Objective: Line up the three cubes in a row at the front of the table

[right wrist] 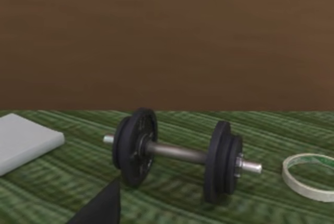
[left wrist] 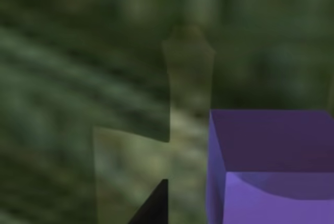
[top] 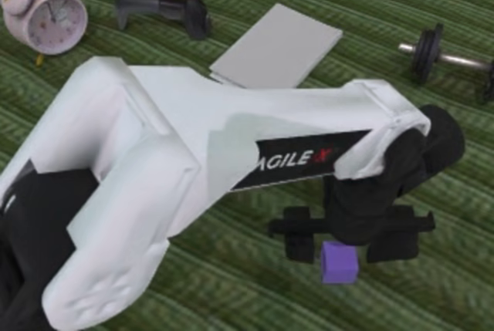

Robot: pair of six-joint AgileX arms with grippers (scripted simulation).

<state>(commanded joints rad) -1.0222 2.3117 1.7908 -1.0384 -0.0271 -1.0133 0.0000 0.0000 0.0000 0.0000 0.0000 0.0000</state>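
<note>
Left claw [top: 336, 248] open over the blue-violet cube [top: 339, 261].
Its fingers stand apart on either side, above the green table [top: 231, 285].

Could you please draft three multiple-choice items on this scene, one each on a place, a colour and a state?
1. Where is the alarm clock on the table?
A. far left corner
B. near right corner
C. centre

2. What colour is the cube by the left tool?
A. green
B. blue-violet
C. orange

3. How is the dumbbell placed?
A. standing on one end
B. leaning on the book
C. lying on its side

Answers: 1 A, it sits top left in the top view. 2 B, top and left wrist views show it. 3 C, its bar runs level.
</note>
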